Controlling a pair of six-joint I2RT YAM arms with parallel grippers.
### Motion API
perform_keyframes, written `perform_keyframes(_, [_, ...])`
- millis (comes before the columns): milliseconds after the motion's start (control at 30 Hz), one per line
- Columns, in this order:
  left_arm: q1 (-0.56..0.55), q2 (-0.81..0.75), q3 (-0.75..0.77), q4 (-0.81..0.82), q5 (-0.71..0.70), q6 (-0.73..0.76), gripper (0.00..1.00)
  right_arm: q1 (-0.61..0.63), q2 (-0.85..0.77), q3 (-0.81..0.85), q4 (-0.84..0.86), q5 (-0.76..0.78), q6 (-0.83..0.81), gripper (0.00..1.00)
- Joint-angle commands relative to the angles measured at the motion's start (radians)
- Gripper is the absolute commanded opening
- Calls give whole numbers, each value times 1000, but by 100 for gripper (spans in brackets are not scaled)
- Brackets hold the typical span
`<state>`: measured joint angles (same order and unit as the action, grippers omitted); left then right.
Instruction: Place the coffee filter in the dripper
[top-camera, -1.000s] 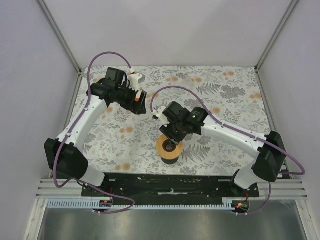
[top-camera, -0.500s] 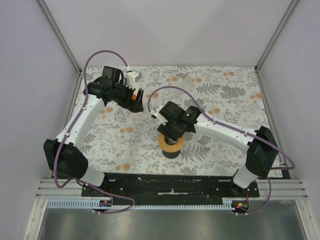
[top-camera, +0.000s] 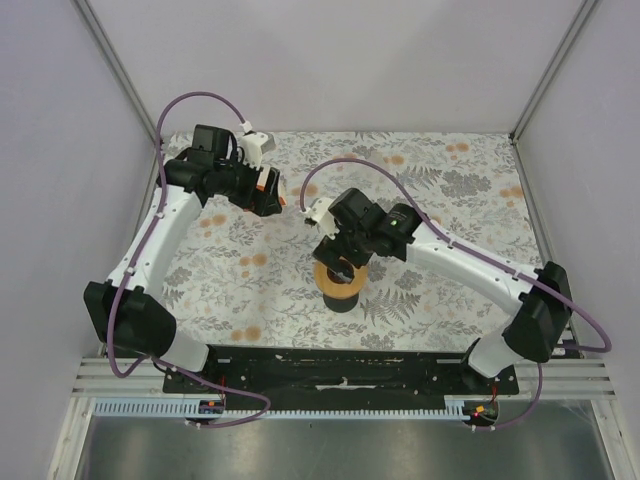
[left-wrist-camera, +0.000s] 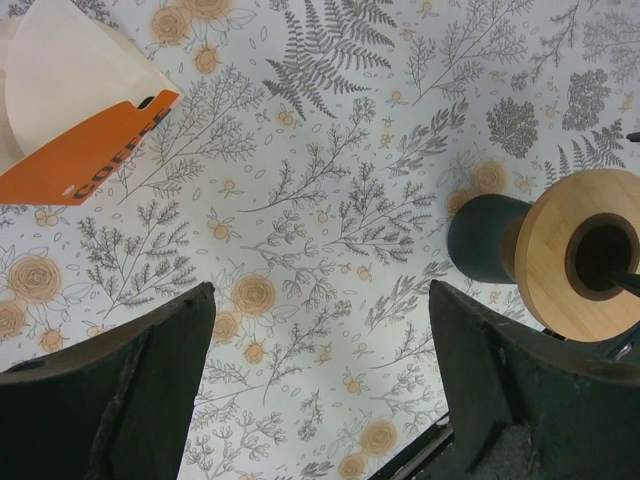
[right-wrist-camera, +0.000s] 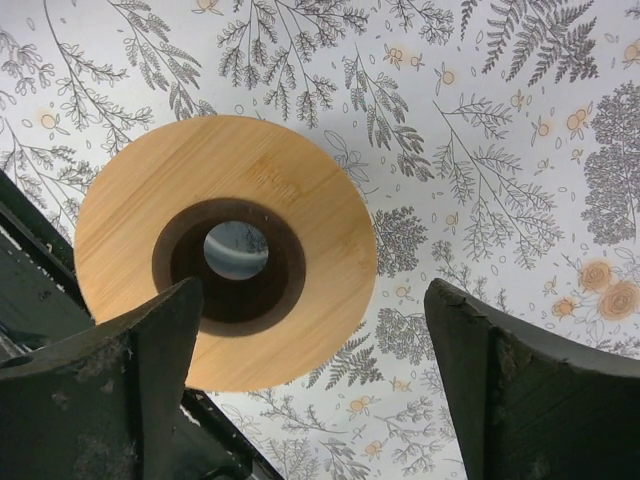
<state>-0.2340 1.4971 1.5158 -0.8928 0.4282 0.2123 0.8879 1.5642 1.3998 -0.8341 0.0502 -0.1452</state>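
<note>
Dripper (top-camera: 338, 288) stands on the surface (top-camera: 450, 200), lower centre of the top view, with the right tool (top-camera: 345, 262) over its upper edge. Left tool (top-camera: 272, 200) is well apart, upper left. Left wrist view: COFFEE pack (left-wrist-camera: 85, 165) lies upper left, dripper at right edge, well apart.

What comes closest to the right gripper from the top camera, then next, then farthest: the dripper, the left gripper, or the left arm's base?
1. dripper, just under the right gripper
2. left gripper, back and left
3. left arm's base, far left, near edge
</note>
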Motion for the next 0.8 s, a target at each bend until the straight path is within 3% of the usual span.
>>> perform_keyframes(0, [9, -5, 46, -8, 40, 33, 92, -1, -75, 71, -26, -36, -28, 98])
perform_keyframes(100, [12, -12, 46, -6, 41, 35, 92, -36, -105, 140, -27, -33, -16, 98])
perform_keyframes(267, [19, -17, 35, 14, 49, 18, 92, -248, -54, 275, 102, 2, 93, 94])
perform_keyframes(467, [25, -23, 20, 15, 52, 19, 91, -524, 247, 514, 204, -33, 243, 74])
perform_keyframes(600, [36, -12, 17, 11, 29, 35, 91, -599, 471, 726, 225, -46, 289, 62])
perform_keyframes(767, [50, 25, 30, 8, 32, 39, 91, -635, 692, 912, 251, -47, 335, 59])
